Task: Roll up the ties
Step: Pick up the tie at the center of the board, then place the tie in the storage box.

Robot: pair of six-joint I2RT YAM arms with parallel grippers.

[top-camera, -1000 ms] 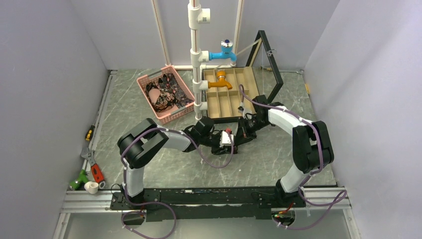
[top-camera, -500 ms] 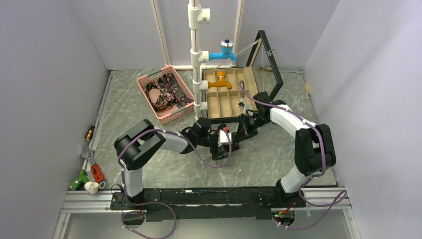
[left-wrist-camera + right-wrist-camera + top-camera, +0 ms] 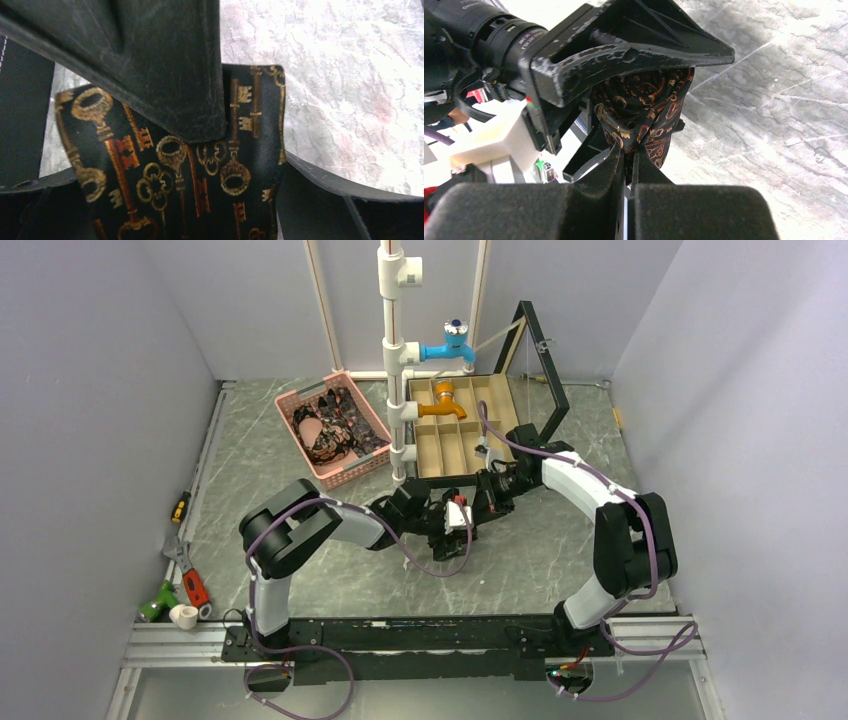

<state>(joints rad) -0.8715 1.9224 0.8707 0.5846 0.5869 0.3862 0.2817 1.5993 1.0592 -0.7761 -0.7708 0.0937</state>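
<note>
Tie (image 3: 644,115) hangs between left fingers (image 3: 624,45), seemingly above the table (image 3: 774,100); basket (image 3: 357,469) behind-left.

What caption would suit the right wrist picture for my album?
Right gripper pinches a dark key-patterned tie while the open left gripper straddles it above the table.

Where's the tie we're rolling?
Centre of the top view, in front of the wooden box: the tie, pinched in the right gripper, between the left gripper's open jaws.
</note>
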